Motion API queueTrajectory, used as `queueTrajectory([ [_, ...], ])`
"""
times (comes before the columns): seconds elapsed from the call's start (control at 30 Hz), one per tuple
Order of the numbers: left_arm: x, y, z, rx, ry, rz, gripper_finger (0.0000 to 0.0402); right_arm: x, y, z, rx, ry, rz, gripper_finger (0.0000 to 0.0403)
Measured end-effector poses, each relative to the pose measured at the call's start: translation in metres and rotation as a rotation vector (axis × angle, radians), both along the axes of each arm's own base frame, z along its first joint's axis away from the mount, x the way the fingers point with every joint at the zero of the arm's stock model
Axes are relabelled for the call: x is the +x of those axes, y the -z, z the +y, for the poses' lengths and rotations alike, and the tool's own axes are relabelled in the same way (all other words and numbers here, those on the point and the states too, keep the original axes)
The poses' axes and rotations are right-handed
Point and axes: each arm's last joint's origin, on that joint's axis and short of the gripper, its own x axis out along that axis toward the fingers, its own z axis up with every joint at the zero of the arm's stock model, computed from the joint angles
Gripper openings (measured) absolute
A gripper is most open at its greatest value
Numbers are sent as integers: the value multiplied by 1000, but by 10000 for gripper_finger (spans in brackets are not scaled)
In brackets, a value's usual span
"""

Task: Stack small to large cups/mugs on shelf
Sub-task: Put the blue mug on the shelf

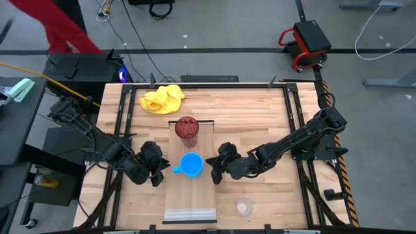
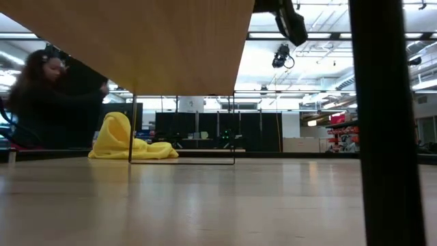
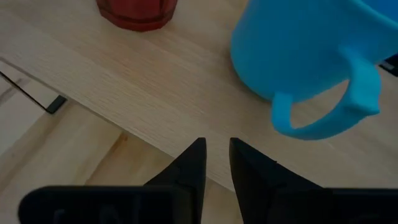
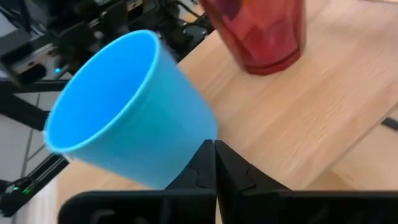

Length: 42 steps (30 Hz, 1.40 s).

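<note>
Blue mug (image 1: 191,164) stands upright, handle leftward.

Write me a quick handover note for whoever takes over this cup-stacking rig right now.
Left gripper: fingers slightly apart, empty, just left of the blue mug, near its handle.
Right gripper: fingers shut, empty, beside the mug's right side.
Shelf: red tumbler stands at its far end; the blue mug sits mid-board and looks tilted in the right wrist view.
Clear glass cup sits on the table, right of the shelf.
Done: tumbler and mug on the shelf. Left: settle the mug, place the glass cup.
</note>
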Motion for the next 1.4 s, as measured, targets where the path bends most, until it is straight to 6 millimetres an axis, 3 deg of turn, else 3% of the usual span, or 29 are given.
queueTrajectory([
  [0.23,-7,0,-9,-43,14,-4,69,7,0,-18,-21,17,8,0],
  [0.47,-7,-2,-15,-84,16,-38,70,11,-5,-19,-25,-25,-30,0],
  [1.07,-6,-3,-14,-54,-15,-71,65,2,-4,5,-25,-104,-23,0],
  [1.4,-6,-3,-14,-64,-20,-76,66,13,-4,-23,-59,-75,-6,0],
])
